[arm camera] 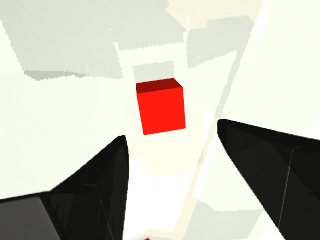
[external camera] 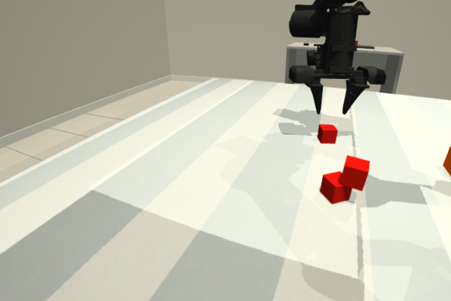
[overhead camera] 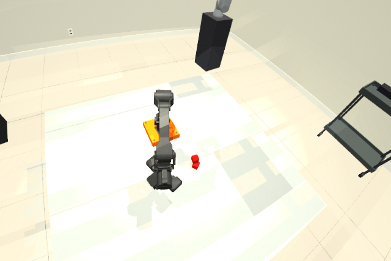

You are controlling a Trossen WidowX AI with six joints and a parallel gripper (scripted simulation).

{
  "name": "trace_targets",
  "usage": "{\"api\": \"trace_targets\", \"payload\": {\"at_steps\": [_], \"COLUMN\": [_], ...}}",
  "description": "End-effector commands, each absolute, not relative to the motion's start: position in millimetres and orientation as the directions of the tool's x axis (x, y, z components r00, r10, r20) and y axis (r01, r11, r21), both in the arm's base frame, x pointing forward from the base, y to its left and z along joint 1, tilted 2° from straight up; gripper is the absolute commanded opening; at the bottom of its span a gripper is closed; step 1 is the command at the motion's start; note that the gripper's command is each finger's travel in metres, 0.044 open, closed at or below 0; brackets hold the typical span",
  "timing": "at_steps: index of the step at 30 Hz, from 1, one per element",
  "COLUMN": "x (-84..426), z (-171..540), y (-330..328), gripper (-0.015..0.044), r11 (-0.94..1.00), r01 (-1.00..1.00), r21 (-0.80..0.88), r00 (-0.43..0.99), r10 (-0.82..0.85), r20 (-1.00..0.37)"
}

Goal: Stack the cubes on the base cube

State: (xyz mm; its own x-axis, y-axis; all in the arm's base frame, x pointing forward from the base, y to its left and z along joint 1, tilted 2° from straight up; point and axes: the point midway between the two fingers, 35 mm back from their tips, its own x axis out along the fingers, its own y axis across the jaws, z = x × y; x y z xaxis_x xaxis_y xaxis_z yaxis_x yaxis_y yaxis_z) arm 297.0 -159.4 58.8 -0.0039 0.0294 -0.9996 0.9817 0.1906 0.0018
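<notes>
The base cube [overhead camera: 196, 165] [external camera: 333, 189], red, stands on the table, turned edge-on in the exterior view. One red loose cube [overhead camera: 195, 158] [external camera: 355, 173] rests on one of its top corners, overhanging it; whether it is exactly level I cannot tell. The other loose red cube [external camera: 327, 134] [arm camera: 161, 111] lies flat on the table, apart from the stack, and is hidden behind the arm in the top view. My gripper [external camera: 331, 113] [arm camera: 172, 134] points down above this cube, its fingers apart and nothing between them. In the top view the fingertips are hidden.
The arm's orange mounting plate [overhead camera: 149, 130] [external camera: 448, 162] is away from the cubes, behind the stack in the top view. The stack stands to the right of the arm there. A sliver of red shows at the bottom edge of the wrist view.
</notes>
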Motion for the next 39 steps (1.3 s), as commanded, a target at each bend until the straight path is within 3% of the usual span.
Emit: {"api": "trace_targets", "payload": {"at_steps": [1,29,35,39], "x": [297,297,297,297], "z": [52,8,8,8], "y": [-160,-159,-159,-159], "gripper": [0.0265,0.0265,0.0107,0.0105], "r11": [0.188,0.188,0.188,0.188], "r01": [0.982,0.982,0.982,0.982], "r21": [0.008,0.008,0.008,0.008], "r00": [0.004,0.004,0.004,0.004], "r10": [0.022,0.022,0.022,0.022], "r20": [-1.000,-1.000,-1.000,-1.000]}}
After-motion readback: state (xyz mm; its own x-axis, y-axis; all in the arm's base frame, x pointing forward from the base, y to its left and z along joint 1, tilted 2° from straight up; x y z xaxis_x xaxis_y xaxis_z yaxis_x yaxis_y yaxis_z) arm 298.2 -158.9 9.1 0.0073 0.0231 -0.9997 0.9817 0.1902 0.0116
